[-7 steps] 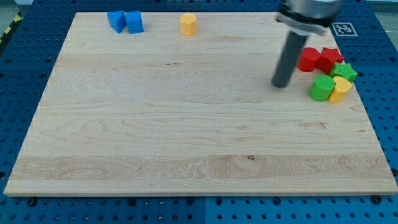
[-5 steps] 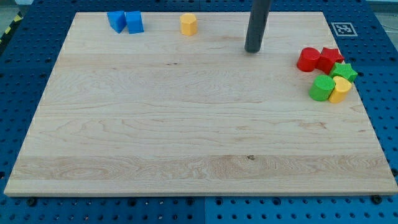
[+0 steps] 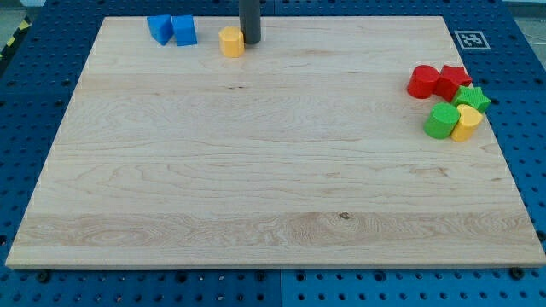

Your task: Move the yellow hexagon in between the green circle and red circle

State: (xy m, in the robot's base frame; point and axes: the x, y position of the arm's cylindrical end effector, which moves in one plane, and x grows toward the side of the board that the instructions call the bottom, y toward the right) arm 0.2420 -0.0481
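Observation:
The yellow hexagon (image 3: 231, 41) sits near the view's top, left of centre. My tip (image 3: 251, 41) rests right against its right side, at the lower end of the dark rod. The red circle (image 3: 421, 82) lies at the view's right. The green circle (image 3: 441, 121) lies below and slightly right of it, with a small gap between the two.
Two blue blocks (image 3: 171, 29) sit side by side left of the yellow hexagon at the top. A red star (image 3: 453, 80), a green star (image 3: 472, 97) and a second yellow block (image 3: 467, 123) crowd around the red and green circles at the right edge of the wooden board (image 3: 256, 170).
My tip swept from the right side of the board up and left to the top. It reached the yellow hexagon and pushed it a little to the left and down.

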